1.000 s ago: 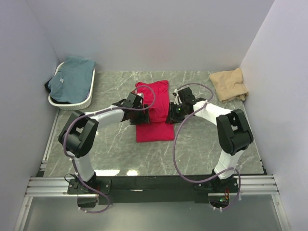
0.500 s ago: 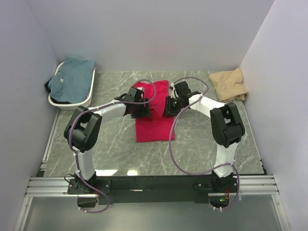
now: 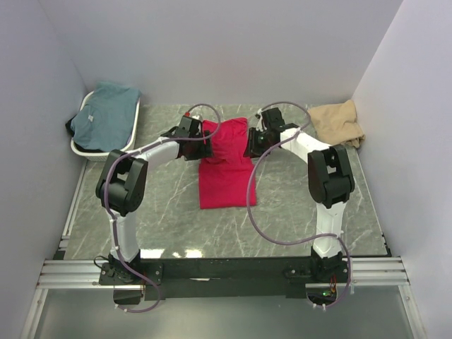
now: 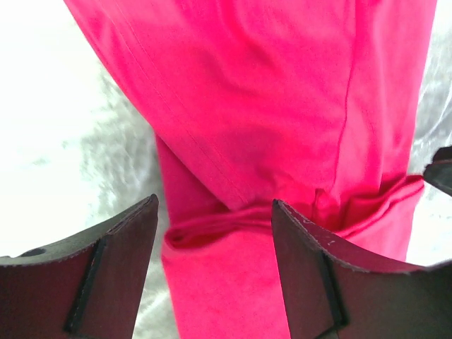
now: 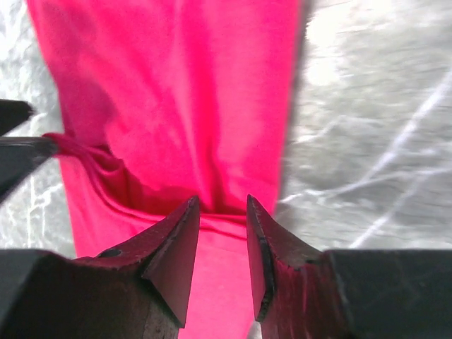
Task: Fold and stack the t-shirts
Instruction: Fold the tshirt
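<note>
Arms (image 3: 152, 152) stretched far, flanking red t-shirt (image 3: 226, 176); left fingers (image 4: 134, 233) wide apart, right fingers (image 5: 182, 229) narrowly apart above its fold.

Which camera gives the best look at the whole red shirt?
Top external: the red shirt shows whole there. The left wrist view catches only a close-up fold; the right wrist view only the fold and both side edges beside the marble tabletop.

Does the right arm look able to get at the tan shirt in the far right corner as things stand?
Probably yes. The tan shirt lies uncovered on the table, to the right of the right end effector, which hovers at the red shirt's edge. Nothing stands between them.
</note>
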Available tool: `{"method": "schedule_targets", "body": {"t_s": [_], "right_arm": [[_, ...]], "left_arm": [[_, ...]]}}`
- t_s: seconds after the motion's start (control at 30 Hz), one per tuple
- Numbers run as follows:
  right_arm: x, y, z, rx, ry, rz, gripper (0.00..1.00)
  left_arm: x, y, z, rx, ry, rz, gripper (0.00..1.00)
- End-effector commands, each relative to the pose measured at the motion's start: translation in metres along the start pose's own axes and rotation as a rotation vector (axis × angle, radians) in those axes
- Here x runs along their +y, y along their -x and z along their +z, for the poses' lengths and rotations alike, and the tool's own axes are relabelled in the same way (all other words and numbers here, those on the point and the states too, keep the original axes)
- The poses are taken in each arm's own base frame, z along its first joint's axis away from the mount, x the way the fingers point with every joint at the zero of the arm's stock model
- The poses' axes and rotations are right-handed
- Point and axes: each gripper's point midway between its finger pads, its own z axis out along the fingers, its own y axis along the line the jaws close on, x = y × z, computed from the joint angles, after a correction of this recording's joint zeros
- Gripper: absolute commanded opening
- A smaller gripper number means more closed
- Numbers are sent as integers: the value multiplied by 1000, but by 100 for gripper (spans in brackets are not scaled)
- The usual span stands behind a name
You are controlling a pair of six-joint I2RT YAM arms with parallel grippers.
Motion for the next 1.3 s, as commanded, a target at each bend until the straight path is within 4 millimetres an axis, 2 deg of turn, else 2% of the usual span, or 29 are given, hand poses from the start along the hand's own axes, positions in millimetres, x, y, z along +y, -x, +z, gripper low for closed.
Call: {"method": "schedule_targets", "body": {"t_s": [0.0, 0.07, 0.1, 0.17, 0.2, 0.27, 0.3, 0.33, 0.37, 0.4, 0.43, 0.47, 0.5, 0.53, 0.6, 0.63, 0.8, 0.93, 1.1, 1.27], "right_arm": [[-3, 35, -24, -107, -30, -27, 43], [-1, 35, -41, -123, -32, -36, 48], [-3, 34, -46, -131, -34, -39, 51], [-8, 20, -60, -134, -45, -34, 53], [-11, 13, -64, -130, -46, -25, 53], [-15, -11, -72, -107, -31, -6, 53], [-15, -21, -73, -97, -24, -2, 53], [-18, -43, -77, -70, -15, 14, 53], [-17, -50, -78, -69, 2, 20, 53], [-15, -57, -85, -77, 18, 19, 54], [-20, -80, -82, -38, 19, 42, 54], [-17, -87, -83, -39, 46, 46, 54], [-17, -95, -83, -35, 54, 56, 54], [-19, -112, -86, -19, 68, 71, 54], [-17, -123, -86, -22, 97, 82, 54], [-19, -135, -87, -14, 101, 95, 54], [-18, -152, -87, -15, 134, 122, 54], [-19, -163, -83, -5, 155, 137, 54], [-19, -168, -73, 24, 180, 152, 54], [-17, -160, -67, 25, 187, 161, 53]], "left_arm": [[-9, 40, -10, -127, -6, 50, 71], [-11, 45, -25, -154, -9, 52, 73], [-6, 38, -27, -145, 4, 46, 74], [-5, 34, -42, -155, 4, 33, 76], [4, 17, -42, -126, 19, 13, 76], [1, 10, -58, -143, -15, -9, 77], [7, -7, -65, -127, -24, -36, 77], [7, -17, -69, -118, -38, -48, 77], [4, -24, -73, -114, -72, -60, 77], [10, -44, -81, -98, -83, -84, 77], [9, -54, -84, -89, -104, -93, 77], [8, -63, -88, -79, -128, -101, 77], [13, -83, -87, -56, -134, -120, 77], [8, -87, -95, -65, -159, -113, 77], [12, -105, -99, -58, -167, -119, 76], [10, -114, -100, -43, -172, -112, 76], [12, -136, -107, -50, -215, -127, 76], [10, -143, -110, -61, -247, -140, 76], [5, -146, -105, -67, -287, -162, 75], [-4, -153, -96, -47, -336, -178, 74]]}}
